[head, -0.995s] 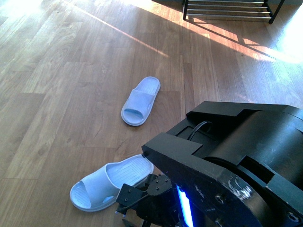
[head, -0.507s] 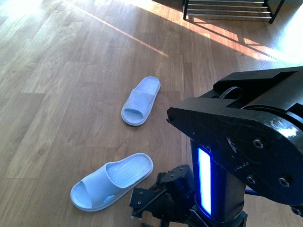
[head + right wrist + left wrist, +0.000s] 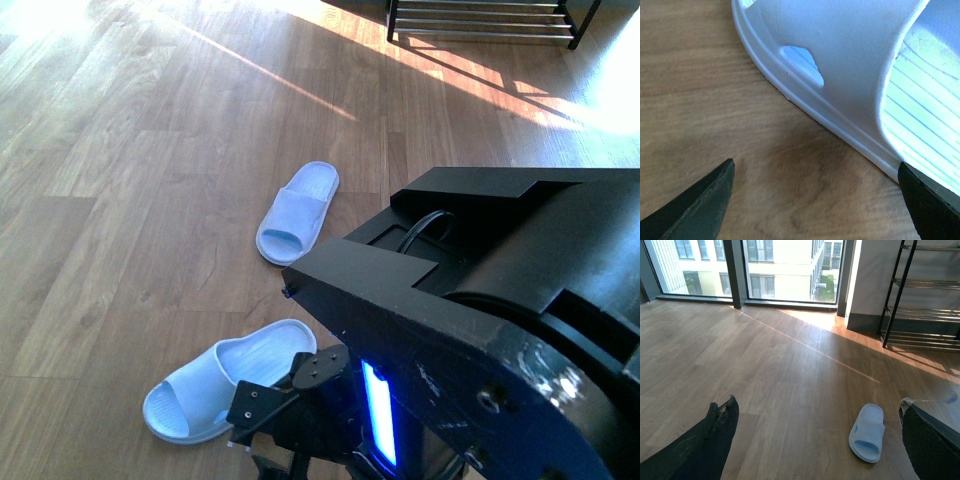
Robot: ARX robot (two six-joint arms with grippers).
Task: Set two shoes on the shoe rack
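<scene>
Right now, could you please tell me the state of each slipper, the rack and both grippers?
Near slipper: sole down on the floor, not gripped.
Far slipper: sole down on the floor, nothing touching it.
Shoe rack: upright, no shoe on the rods that show.
Left gripper: open, holding nothing.
Right gripper: open, low beside the near slipper.

Floor: brown wood-grain plank flooring (image 3: pixel 130 150), glossy finish, boards running diagonally in the front view.

Far side: floor-to-ceiling windows with dark grey frames (image 3: pixel 735 270). Pale multi-storey buildings (image 3: pixel 790 265) are visible outside.

Beside the windows: light grey wall (image 3: pixel 872 275) with a dark grey skirting band (image 3: pixel 865 322). A multi-tier rack with black uprights and chrome rods (image 3: pixel 935 284) stands against it.

Lighting: daylight. A narrow bright sun streak (image 3: pixel 840 362) crosses the floor. Orange sunlit patches (image 3: pixel 480 75), barred with shadow, lie just before the rack.
</scene>
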